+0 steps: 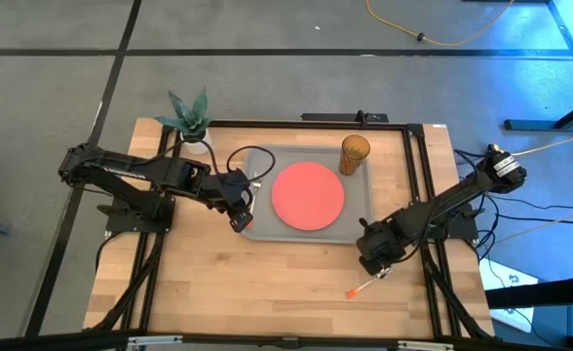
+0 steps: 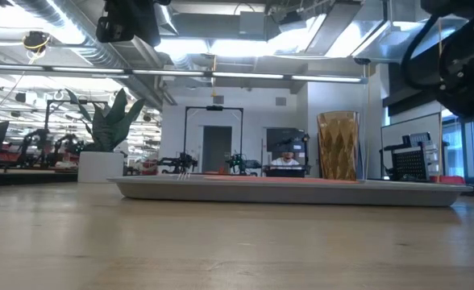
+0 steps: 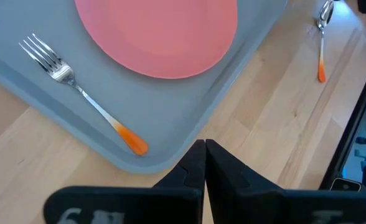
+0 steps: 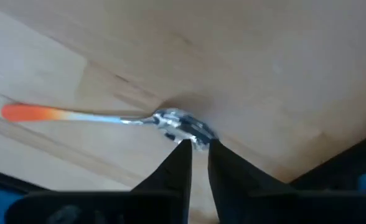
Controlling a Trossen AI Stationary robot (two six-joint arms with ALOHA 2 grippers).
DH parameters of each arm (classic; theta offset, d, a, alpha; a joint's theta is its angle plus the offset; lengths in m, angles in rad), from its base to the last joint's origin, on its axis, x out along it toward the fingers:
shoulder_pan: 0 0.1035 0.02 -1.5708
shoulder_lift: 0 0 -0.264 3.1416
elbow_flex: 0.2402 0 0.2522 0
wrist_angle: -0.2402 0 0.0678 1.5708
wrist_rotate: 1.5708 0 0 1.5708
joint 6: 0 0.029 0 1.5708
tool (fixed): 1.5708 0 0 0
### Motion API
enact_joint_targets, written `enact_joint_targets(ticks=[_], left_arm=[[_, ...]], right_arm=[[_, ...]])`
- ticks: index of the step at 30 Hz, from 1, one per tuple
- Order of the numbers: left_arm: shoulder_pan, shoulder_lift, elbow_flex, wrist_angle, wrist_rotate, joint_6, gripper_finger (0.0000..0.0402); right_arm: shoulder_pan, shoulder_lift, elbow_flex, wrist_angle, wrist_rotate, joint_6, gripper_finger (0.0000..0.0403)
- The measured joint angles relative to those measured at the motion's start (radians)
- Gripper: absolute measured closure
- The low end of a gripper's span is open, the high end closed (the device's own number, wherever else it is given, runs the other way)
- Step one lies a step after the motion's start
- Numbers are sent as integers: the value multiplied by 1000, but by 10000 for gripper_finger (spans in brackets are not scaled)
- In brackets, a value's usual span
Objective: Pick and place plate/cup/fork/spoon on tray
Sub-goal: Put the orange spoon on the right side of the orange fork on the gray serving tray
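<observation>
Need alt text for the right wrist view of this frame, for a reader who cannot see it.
The right gripper hangs just over the bowl of the spoon, its dark fingers slightly parted on either side. The spoon lies flat on the wooden table, its orange handle pointing away from the gripper.

An amber cup [image 2: 338, 145] stands upright on a grey tray [image 2: 293, 192] on the wooden counter [image 2: 221, 242], a potted plant [image 2: 104, 149] behind at left.

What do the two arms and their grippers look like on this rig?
Both arms are black and jointed, each on a dark base with black cables trailing off. The left gripper has two dark, wedge-shaped fingers above a body with pale lettering. The right gripper has matching dark tapered fingers; a pale cable runs by that arm's base.
</observation>
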Motion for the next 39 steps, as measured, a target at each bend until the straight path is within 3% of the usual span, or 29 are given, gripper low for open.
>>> enact_joint_targets(ticks=[10,16,25,33,39], left_arm=[[0,0,0,8,0,0,401],[0,0,0,8,0,0,401],[0,0,0,8,0,-1,401],[0,0,0,8,0,-2,401],[0,0,0,8,0,-4,401]], right_arm=[[-9,-1,-29,-47,-21,-26,346],[-8,-1,-80,52,-74,-50,356],[-8,-1,-87,52,-73,-85,361],[-8,-1,-155,192,-71,-78,361],[-8,-1,-157,200,-70,-79,361]])
